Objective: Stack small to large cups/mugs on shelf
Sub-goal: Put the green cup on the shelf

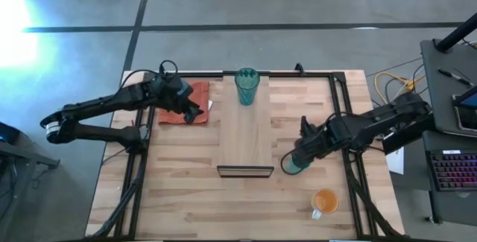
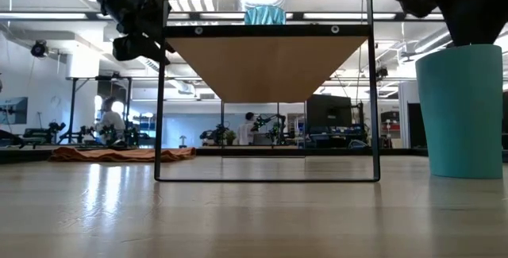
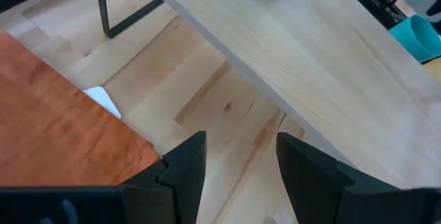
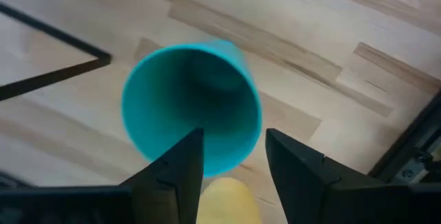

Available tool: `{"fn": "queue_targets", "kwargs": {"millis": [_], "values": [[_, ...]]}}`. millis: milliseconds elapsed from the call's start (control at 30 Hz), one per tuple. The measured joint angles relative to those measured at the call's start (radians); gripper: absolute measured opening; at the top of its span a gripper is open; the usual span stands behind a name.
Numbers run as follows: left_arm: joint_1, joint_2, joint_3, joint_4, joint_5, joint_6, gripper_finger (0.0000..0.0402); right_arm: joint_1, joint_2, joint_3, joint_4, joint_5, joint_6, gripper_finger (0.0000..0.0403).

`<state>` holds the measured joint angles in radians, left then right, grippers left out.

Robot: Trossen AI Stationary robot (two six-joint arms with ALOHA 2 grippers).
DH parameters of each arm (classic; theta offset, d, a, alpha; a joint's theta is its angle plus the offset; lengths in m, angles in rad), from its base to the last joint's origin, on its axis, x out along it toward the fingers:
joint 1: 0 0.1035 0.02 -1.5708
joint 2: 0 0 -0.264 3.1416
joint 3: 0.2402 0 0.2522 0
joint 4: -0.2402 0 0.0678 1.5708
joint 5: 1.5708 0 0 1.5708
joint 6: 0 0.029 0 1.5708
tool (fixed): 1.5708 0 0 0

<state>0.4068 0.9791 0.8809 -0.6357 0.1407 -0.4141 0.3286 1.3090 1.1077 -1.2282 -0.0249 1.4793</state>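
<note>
**Right tool poised over the green cup beside the shelf**

Closest to my low camera is the green cup [image 2: 460, 111], standing upright on the surface [image 1: 186, 197] just off the shelf's near right corner. My right tool [image 4: 231, 151] hangs directly over its mouth with fingers apart and one finger looks to dip inside the rim, which I read as lining up a rim grasp; nothing is clamped yet. Looking down into the cup, I see it empty.

On the shelf [image 1: 244, 134], at its far end, the teal tumbler [image 1: 247, 86] stands upright, already in place, and seems empty. I judge the green cup is meant to go inside it or beside it next.

Well apart, near the front right of the surface, sits the orange mug [image 1: 325, 200], its white handle pointing outward, not yet handled.

My left tool [image 3: 238, 158] waits with fingers apart above the orange-red cloth [image 1: 182, 102], left of the shelf.
</note>
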Motion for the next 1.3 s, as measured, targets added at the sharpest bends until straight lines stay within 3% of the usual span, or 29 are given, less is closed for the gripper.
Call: {"fn": "queue_targets", "kwargs": {"millis": [300,433,567,700,967,1300], "values": [[0.0,0.0,0.003,0.0,0.004,0.0,0.0162,-0.002,0.096,-0.046,0.025,0.052,-0.019,0.0135],[0.0,0.0,0.0,0.0,0.009,-0.001,0.0162,-0.002,0.133,-0.041,0.028,0.052,-0.064,0.0095],[0.0,0.0,-0.003,0.0,0.011,-0.02,0.0162,-0.002,0.138,-0.03,0.029,0.053,-0.087,0.0029],[0.0,0.0,-0.004,-0.001,0.012,-0.025,0.0162,-0.002,0.131,-0.003,0.015,0.092,-0.127,0.0011],[-0.001,0.0,-0.004,0.0,0.015,-0.026,0.0162,-0.052,0.131,0.262,-0.336,0.187,-0.23,0.0009],[-0.028,0.0,0.017,0.049,0.057,-0.08,0.0162,-0.131,0.12,0.544,-0.335,0.397,-0.308,0.0009]]}}
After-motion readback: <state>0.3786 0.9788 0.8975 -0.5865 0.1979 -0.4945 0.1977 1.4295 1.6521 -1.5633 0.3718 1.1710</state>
